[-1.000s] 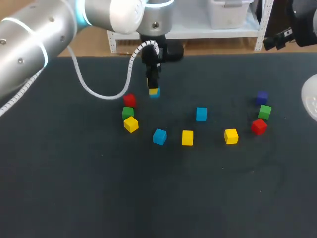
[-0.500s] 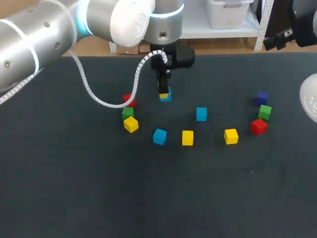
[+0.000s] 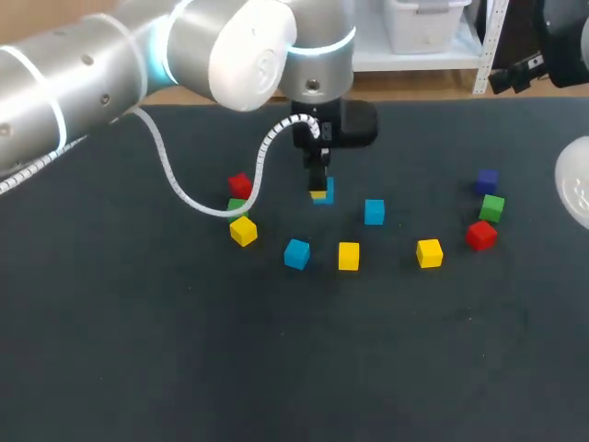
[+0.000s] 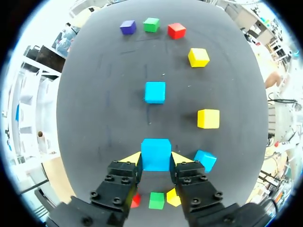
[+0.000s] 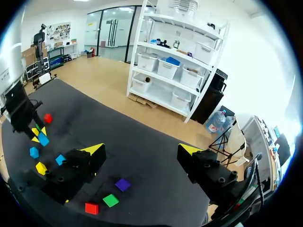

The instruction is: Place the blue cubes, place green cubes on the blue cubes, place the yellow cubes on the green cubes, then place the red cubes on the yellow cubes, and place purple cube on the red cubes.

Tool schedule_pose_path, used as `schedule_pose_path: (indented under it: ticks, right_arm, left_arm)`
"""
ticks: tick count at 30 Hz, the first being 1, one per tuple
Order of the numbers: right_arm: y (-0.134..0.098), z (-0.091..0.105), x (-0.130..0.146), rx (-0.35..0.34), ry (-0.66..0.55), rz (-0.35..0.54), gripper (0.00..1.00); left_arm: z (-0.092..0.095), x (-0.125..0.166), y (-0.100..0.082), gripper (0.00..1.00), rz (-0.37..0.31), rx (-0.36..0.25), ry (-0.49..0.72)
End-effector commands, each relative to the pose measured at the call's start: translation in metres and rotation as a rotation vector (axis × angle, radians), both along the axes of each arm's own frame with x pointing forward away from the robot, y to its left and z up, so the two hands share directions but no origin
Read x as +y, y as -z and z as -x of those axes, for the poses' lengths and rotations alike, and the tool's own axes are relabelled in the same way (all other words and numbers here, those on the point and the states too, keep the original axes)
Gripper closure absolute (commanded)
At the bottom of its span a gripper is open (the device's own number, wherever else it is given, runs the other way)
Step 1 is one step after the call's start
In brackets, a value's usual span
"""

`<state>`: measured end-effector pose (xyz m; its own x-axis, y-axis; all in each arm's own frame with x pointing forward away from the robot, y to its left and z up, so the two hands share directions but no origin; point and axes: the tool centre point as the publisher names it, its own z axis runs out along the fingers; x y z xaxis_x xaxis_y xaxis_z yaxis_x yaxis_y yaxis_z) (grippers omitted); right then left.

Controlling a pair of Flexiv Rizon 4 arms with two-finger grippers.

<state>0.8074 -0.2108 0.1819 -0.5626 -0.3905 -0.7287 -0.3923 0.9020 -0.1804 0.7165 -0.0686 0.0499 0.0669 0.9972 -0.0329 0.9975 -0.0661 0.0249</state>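
My left gripper (image 3: 320,189) is shut on a blue cube (image 3: 324,192), low over the cloth at the back middle; in the left wrist view that cube (image 4: 155,154) sits between the yellow tips of the gripper (image 4: 155,159). Straight ahead of it lies a second blue cube (image 4: 155,92), also seen at the middle (image 3: 374,212). A third blue cube (image 3: 296,253) lies nearer the front. My right gripper (image 5: 142,150) is open and holds nothing, high at the back right, behind the purple cube (image 5: 122,184), green cube (image 5: 111,200) and red cube (image 5: 91,208).
At the left a red cube (image 3: 240,184), a green cube (image 3: 236,206) and a yellow cube (image 3: 243,230) lie in a cluster. Two more yellow cubes (image 3: 348,256) (image 3: 429,252) sit in the front row. At the right are purple (image 3: 487,180), green (image 3: 492,207) and red (image 3: 480,235) cubes.
My left gripper has carried the blue cube to the right and a little toward the front, nearer the middle blue cube. The other cubes and the right arm have stayed put.
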Motion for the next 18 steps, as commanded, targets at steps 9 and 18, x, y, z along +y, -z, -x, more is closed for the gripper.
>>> schedule_pose_path:
  ticks: [9, 18]
  right_arm:
    - [0.000, 0.001, 0.000, -0.002, 0.003, 0.002, 0.00]
    - [0.000, 0.001, 0.000, -0.002, 0.003, 0.002, 0.00]
  left_arm:
    - [0.007, -0.022, 0.017, 1.00, -0.017, 0.017, -0.019]
    - [0.004, -0.034, 0.031, 1.00, -0.017, 0.000, -0.025]
